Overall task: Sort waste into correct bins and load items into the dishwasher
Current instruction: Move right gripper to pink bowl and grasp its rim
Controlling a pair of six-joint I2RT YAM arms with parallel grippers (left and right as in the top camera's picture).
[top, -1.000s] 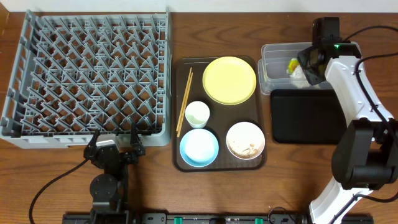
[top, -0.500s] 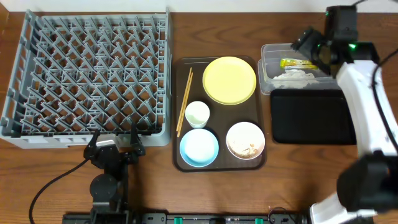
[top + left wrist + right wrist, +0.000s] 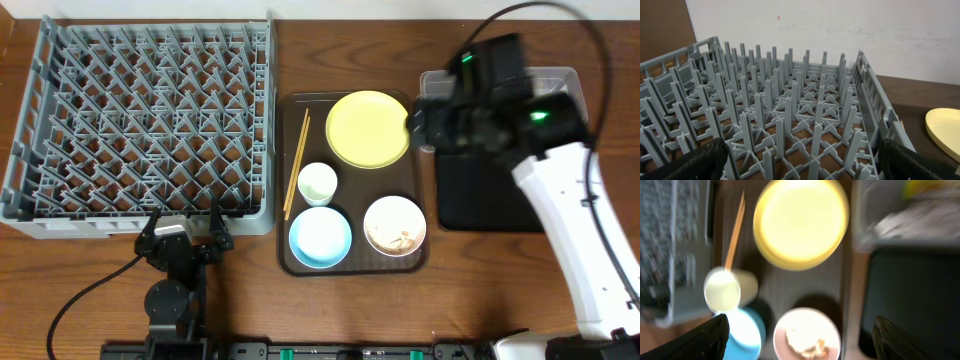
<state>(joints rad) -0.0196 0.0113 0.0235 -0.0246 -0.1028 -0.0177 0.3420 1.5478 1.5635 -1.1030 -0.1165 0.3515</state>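
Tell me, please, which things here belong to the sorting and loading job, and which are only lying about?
Job:
rack, plate, chopsticks, cup, blue bowl, pink bowl, scraps, tub, paper, wrapper, black tray.

Lying about:
brown tray, which only carries the dishes; cable.

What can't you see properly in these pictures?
Overhead: the right arm covers most of the clear tub, so its contents are hidden.
Right wrist: everything is blurred; the scraps in the pinkish-white bowl and the white paper in the tub are only smudges.
Left wrist: the yellow plate is cut off by the right edge.
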